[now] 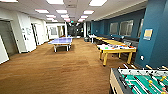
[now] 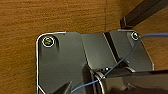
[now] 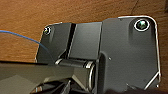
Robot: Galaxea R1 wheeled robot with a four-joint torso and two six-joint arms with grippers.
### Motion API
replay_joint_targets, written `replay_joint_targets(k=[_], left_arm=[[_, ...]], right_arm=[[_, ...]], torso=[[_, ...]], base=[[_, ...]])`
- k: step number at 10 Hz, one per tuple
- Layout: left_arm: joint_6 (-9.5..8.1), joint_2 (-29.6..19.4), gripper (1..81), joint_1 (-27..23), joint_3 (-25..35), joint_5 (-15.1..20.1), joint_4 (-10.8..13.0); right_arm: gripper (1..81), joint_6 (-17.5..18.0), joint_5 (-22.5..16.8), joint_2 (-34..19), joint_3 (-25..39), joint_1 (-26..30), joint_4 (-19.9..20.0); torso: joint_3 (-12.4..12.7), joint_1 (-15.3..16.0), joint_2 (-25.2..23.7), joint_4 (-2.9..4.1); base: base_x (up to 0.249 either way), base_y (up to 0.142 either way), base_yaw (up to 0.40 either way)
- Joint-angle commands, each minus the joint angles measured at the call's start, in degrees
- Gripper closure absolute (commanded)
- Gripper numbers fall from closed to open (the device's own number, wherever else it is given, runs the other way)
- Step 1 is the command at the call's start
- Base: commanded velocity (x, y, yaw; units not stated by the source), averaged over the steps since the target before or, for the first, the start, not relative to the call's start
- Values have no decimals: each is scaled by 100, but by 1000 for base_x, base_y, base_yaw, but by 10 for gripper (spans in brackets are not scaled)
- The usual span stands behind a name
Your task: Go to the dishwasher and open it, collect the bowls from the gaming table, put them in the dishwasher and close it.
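Recreation room, brown carpet. Gaming table: yellow-legged, set at right by the blue wall, likely to keep the floor open; coloured items on top, bowls not distinguishable. Football table: near right. Hands: opening and contents cannot be told.

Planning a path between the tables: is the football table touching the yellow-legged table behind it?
Apart. The head view shows a strip of brown carpet between the football table in the near corner and the yellow-legged table farther back.
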Motion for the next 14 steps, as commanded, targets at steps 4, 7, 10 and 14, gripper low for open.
replay_joint_targets(k=[4,7,10,14], left_arm=[[-1,-22,10,-238,9,280,-25],[-1,-22,10,-238,9,280,-25],[-1,-22,10,-238,9,272,-25],[-1,4,10,-238,9,271,-25]], right_arm=[[10,-16,-312,-6,8,271,0],[10,-7,-312,3,8,253,-9],[10,-16,-312,3,8,253,-18],[10,-7,-312,29,-107,289,-9]], torso=[[-2,0,2,0],[0,-4,0,0],[0,-4,0,0],[0,-11,0,0]], base=[[201,0,0],[222,0,0],[247,0,0],[256,0,0]])
